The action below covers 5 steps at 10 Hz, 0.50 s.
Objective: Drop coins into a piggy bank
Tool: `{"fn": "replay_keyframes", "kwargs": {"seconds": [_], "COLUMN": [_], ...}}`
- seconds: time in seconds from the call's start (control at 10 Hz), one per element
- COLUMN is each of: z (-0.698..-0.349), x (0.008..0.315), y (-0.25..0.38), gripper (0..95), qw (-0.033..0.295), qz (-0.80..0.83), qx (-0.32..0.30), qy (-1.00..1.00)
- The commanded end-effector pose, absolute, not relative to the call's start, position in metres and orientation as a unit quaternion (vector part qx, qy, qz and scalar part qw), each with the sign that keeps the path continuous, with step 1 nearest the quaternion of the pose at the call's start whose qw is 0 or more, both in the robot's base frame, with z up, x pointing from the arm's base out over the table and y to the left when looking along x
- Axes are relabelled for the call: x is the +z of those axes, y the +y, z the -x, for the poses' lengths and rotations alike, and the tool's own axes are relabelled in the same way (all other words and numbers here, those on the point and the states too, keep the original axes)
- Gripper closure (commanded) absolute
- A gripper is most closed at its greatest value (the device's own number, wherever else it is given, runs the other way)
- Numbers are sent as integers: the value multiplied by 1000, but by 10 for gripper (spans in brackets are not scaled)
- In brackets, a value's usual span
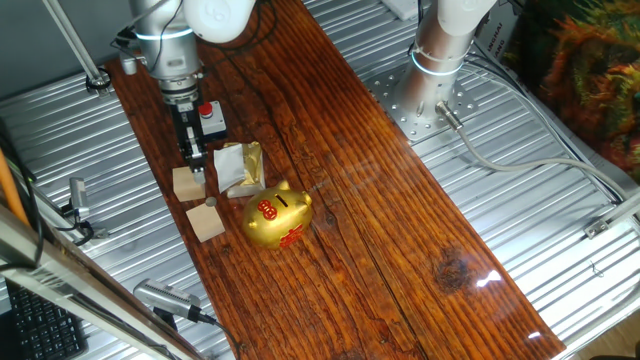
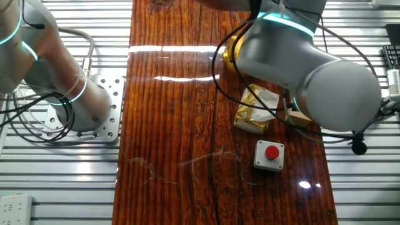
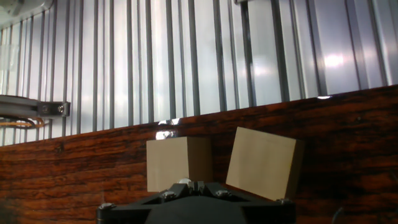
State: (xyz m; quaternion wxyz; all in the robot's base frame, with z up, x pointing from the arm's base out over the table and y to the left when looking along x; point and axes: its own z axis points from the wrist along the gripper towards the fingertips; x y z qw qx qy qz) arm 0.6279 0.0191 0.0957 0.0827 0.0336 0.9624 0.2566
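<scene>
The gold piggy bank [image 1: 278, 215] with red markings and a dark slot stands on the wooden board; in the other fixed view only its edge [image 2: 231, 55] shows behind the arm. My gripper [image 1: 194, 158] hangs over the nearer of two tan wooden cubes [image 1: 188, 184], left of the piggy bank. In the hand view the fingers [image 3: 196, 185] are pressed together, and a small silvery coin edge [image 3: 183, 182] shows at their tips. Both cubes [image 3: 177, 163] [image 3: 264, 163] lie just beyond them.
A white-and-gold foil wrapper [image 1: 240, 165] lies between the gripper and the piggy bank. A red push-button box [image 1: 208, 118] sits behind the gripper. The second cube [image 1: 206, 221] is in front. The dark board [image 1: 400, 230] lies on ribbed metal; a second arm's base [image 1: 440, 60] stands to the right.
</scene>
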Motion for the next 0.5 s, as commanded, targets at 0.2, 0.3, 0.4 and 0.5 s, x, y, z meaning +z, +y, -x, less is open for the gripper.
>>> {"fn": "replay_keyframes", "kwargs": {"seconds": [0.2, 0.3, 0.4, 0.5], "z": [-624, -623, -623, -623], "x": [92, 92, 91, 90], "y": [19, 19, 20, 20], "gripper": [950, 950, 950, 950], "qw": [82, 81, 81, 81], "qz": [-37, -36, -36, -36], "qx": [262, 262, 263, 264], "qy": [961, 961, 961, 960]}}
